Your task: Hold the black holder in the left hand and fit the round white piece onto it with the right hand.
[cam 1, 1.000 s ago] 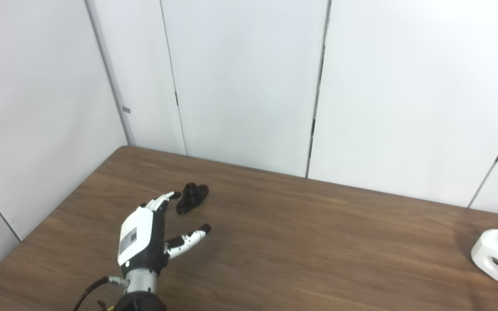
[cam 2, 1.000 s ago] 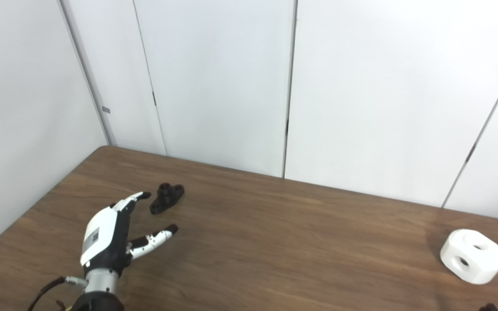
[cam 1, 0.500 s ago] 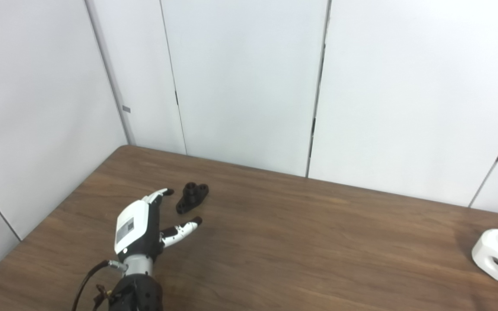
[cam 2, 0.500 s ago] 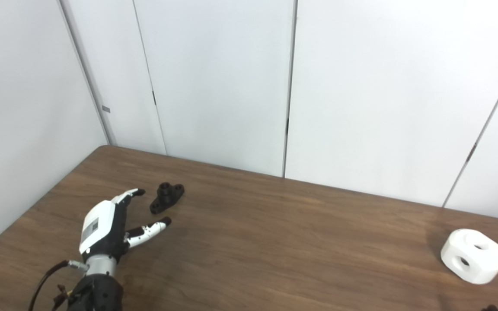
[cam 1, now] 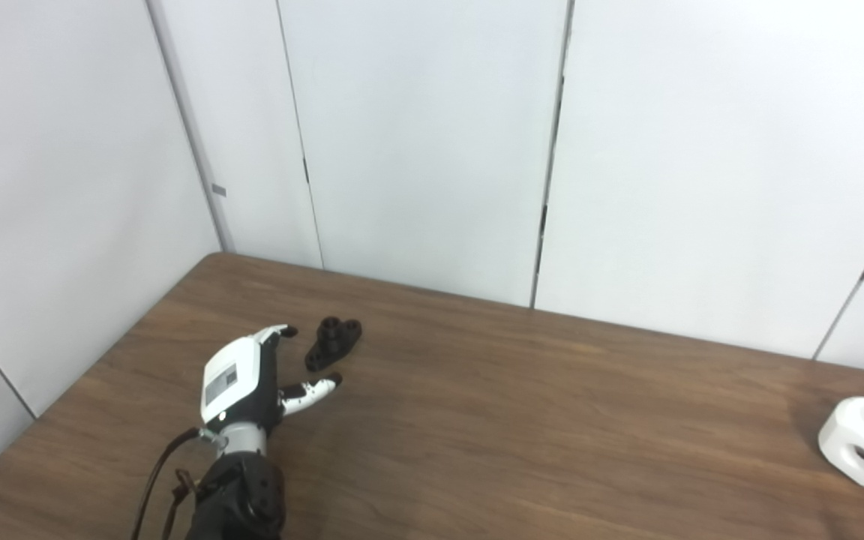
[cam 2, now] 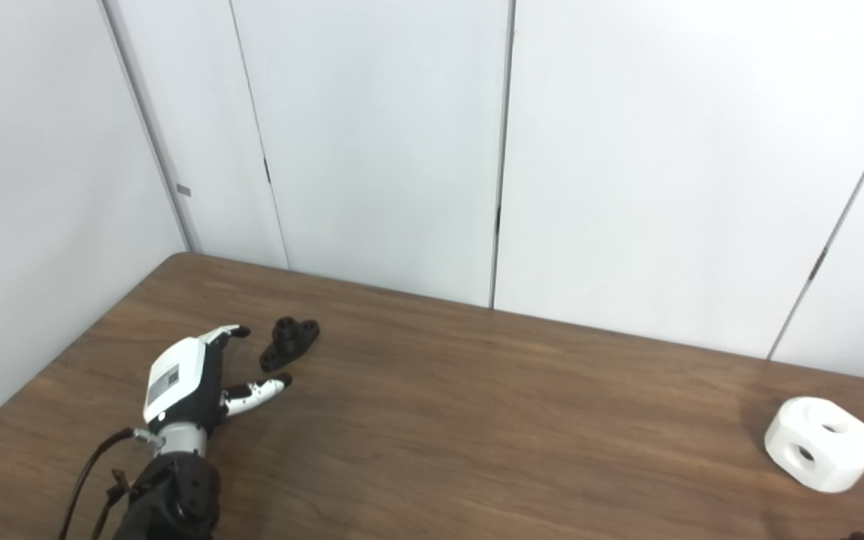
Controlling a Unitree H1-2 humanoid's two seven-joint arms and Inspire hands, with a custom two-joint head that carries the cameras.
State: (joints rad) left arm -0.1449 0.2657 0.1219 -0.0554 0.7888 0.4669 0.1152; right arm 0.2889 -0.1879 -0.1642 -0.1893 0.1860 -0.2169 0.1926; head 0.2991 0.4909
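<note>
At lower left, the white-and-black left hand, fingers spread and empty, neared the small black plastic holder; closing around it seemed next.

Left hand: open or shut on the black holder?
Open. The left hand has fingers and thumb spread beside the black holder, which lies on the table.

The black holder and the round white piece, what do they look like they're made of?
Black holder: likely moulded or printed plastic, matte, with no metallic glint. Round white piece: probably plastic too, matte white, chunky with rounded holes and soft shading. Neither is certain from this distance.
</note>
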